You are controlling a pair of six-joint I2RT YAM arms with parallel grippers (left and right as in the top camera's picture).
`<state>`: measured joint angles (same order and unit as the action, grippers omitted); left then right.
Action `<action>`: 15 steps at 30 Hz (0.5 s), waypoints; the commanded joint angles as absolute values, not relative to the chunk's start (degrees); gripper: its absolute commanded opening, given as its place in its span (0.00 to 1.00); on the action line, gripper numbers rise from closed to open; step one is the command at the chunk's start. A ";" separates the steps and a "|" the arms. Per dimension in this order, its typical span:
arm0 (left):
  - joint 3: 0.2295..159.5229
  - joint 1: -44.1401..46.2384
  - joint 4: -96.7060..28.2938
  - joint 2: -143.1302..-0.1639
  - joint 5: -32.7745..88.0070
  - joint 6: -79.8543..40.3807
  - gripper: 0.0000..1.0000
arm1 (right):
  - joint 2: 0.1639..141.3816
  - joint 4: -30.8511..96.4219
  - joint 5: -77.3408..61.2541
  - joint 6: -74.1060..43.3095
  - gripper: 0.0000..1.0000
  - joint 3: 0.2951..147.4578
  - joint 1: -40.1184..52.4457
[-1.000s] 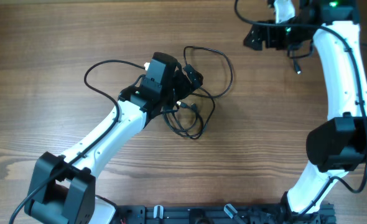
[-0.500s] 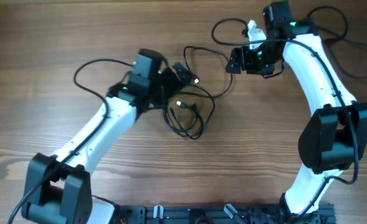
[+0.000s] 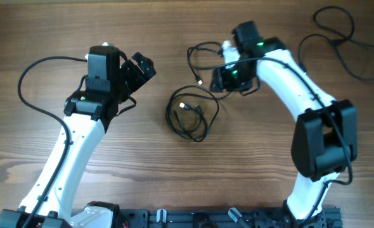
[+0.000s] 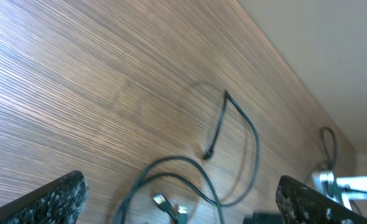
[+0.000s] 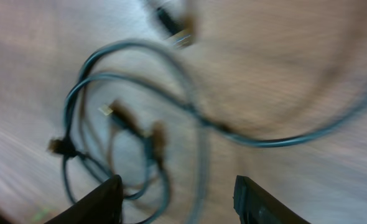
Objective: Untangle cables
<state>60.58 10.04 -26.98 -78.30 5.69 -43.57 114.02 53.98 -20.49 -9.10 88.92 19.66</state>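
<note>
Left gripper (image 3: 138, 68), jaws fully spread and empty, hovers left of the cables (image 3: 188, 106). Right gripper (image 5: 183, 202), jaws partly apart, hangs above their far-right loop, gripping nothing.

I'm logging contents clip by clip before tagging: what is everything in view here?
cables: several tangled, exact count unclear; black; table centre, one loop reaching the right gripper
cord: one; black; looped at top right of the overhead view, owner unclear
table: one; brown wood; under everything
base rail: one; black; bottom edge
left arm, right arm: two; white and black
left gripper: black; open, empty, left of the cables
right gripper: black; jaws apart, over the cables
</note>
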 commanded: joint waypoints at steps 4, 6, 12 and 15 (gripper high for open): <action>60.77 9.72 -30.00 -77.69 -5.93 -42.19 1.00 | 114.91 57.67 -7.09 -24.10 0.60 88.47 25.91; 60.77 9.65 -30.28 -77.69 -9.74 -42.19 1.00 | 114.91 58.87 -6.33 -24.53 0.59 88.47 26.46; 60.77 8.82 -30.28 -77.69 -10.59 -42.22 1.00 | 114.91 59.64 -6.35 -24.97 0.59 88.36 26.61; 60.77 8.84 -30.30 -77.69 -10.57 -42.22 1.00 | 114.91 59.13 -6.35 -26.13 0.58 86.87 26.81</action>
